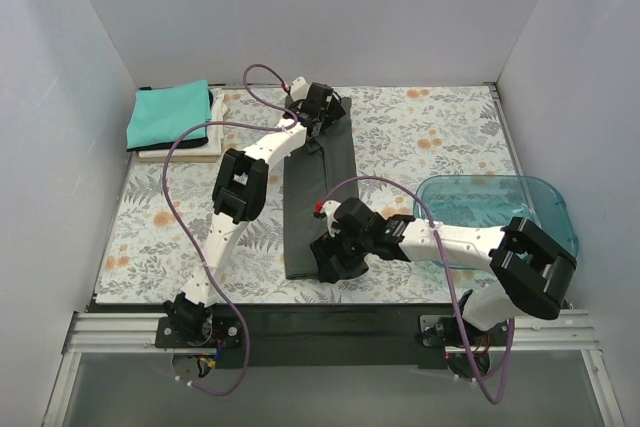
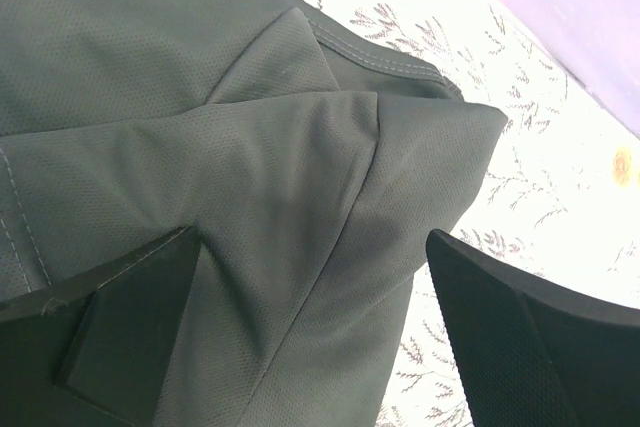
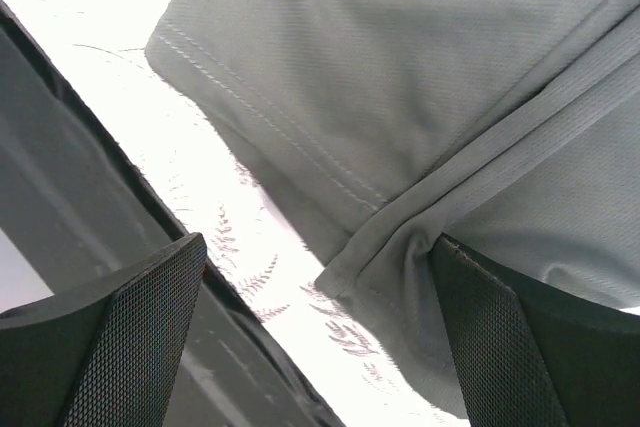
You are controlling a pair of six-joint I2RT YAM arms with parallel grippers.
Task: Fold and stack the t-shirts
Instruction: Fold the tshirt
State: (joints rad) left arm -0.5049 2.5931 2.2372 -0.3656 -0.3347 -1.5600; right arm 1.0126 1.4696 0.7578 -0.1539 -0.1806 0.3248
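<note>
The dark charcoal-grey t-shirt (image 1: 305, 222) lies folded into a long narrow strip down the middle of the table. My left gripper (image 1: 322, 107) is at its far end and open, its fingers straddling the shoulder and sleeve folds (image 2: 250, 147). My right gripper (image 1: 330, 257) is at the near end and open over the hem corner (image 3: 400, 67), with one finger (image 3: 530, 347) resting on the fabric. At the far left corner the teal shirt (image 1: 170, 115) lies folded on top of a black one (image 1: 214, 110) and a cream-white one (image 1: 180, 153).
A translucent blue-green tub (image 1: 500, 212) sits at the right, close to my right arm. The floral tablecloth (image 1: 430, 137) covers the table. White walls stand on three sides. The table's dark front rail (image 3: 60, 147) runs just beside the right gripper.
</note>
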